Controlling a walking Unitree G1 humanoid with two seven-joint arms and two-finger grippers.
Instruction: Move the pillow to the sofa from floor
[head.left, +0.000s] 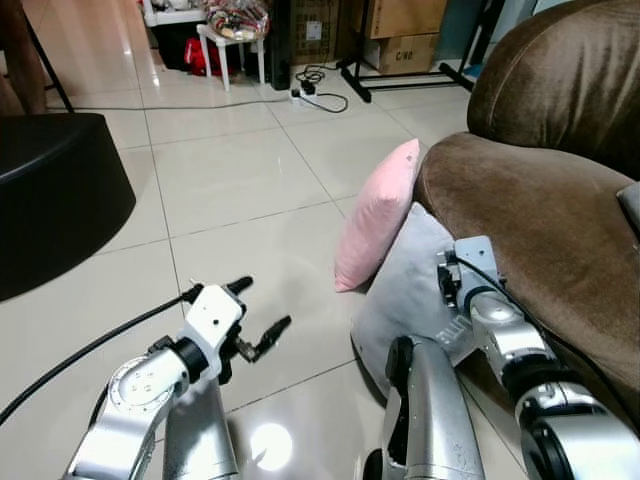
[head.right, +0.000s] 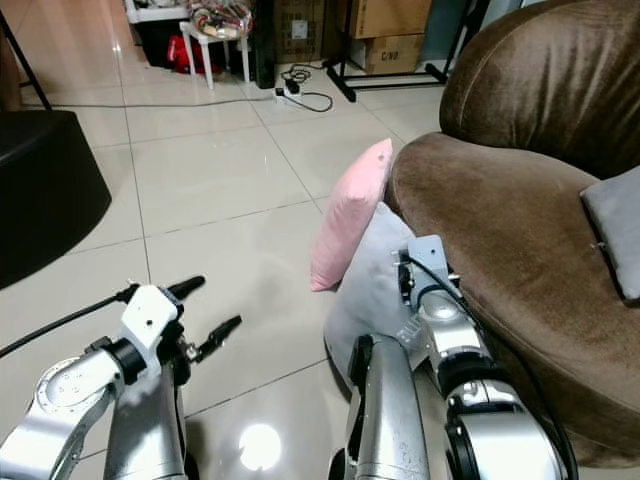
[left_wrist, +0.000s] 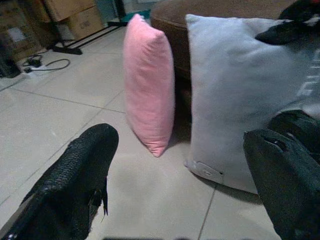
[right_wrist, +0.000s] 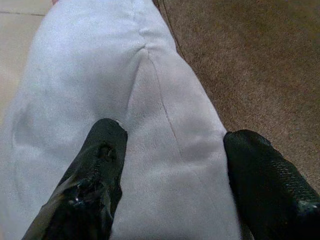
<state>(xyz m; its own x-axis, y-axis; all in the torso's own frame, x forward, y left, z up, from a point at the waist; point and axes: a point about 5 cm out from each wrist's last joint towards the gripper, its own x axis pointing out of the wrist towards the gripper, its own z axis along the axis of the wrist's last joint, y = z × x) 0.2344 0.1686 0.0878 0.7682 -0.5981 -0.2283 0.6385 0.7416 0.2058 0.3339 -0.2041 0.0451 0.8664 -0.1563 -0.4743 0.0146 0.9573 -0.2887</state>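
While the grey pillow (head.left: 405, 290) leans on the floor against the near front of the brown sofa (head.left: 540, 200), just right of a pink pillow (head.left: 375, 215), the right claw (right_wrist: 172, 150) straddles its top edge, fingers apart. Grasping comes next: close, then lift rightward. Left claw (head.left: 258, 318) hovers spread.

Hidden and cut-off parts
The right arm (head.left: 500, 330) covers the grey pillow's (head.left: 405, 290) lower corner; the sofa (head.left: 540, 200) runs past the edge.
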